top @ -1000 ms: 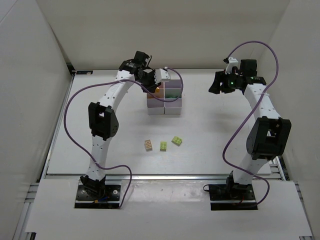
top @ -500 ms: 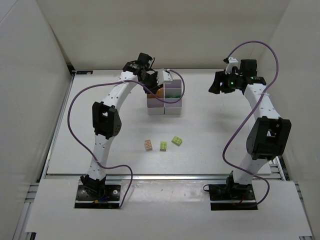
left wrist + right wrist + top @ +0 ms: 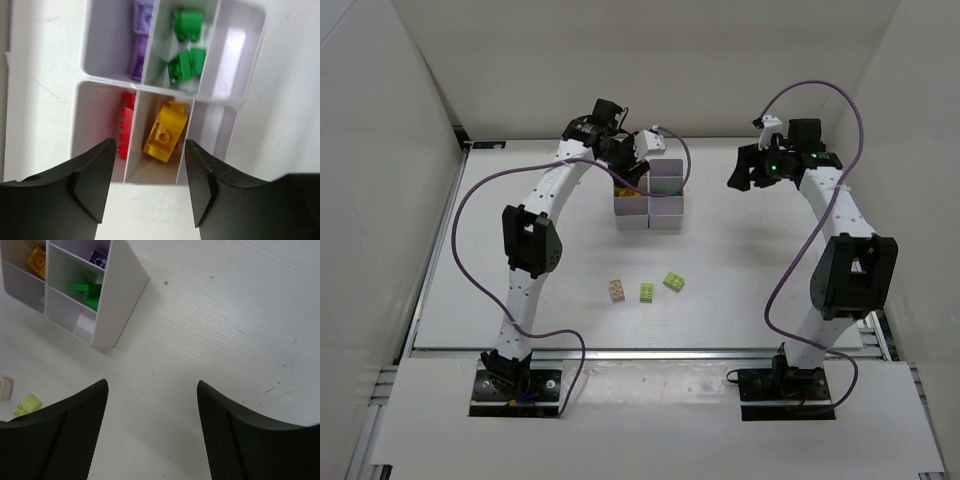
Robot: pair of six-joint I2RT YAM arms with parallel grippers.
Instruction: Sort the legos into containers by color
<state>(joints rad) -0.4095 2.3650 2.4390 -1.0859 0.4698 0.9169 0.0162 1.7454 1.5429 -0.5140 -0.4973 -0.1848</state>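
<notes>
Over the bins (image 3: 661,207), the left gripper (image 3: 150,146) hangs with its fingers (image 3: 92,175) spread apart, gripping nothing. From its wrist you see a yellow brick (image 3: 165,134) lying tilted in the middle cell of the row nearer the fingers, straight below the gap between them and touching neither. Red bricks (image 3: 124,125) stand on edge in the cell next to it, under one fingertip. Green bricks (image 3: 185,60) lie in the cell behind the yellow one, and purple bricks (image 3: 142,40) in the cell behind the red. Well off to the right of the bins, the right gripper (image 3: 738,172) hovers above the table (image 3: 760,260), its fingers (image 3: 75,435) wide open too, with only bare tabletop between them. On the near side of the bins, toward the arm bases and well apart from both grippers, three loose bricks sit in a short row: an orange brick (image 3: 617,290), a lime brick (image 3: 647,292) and a second lime brick (image 3: 674,281).
</notes>
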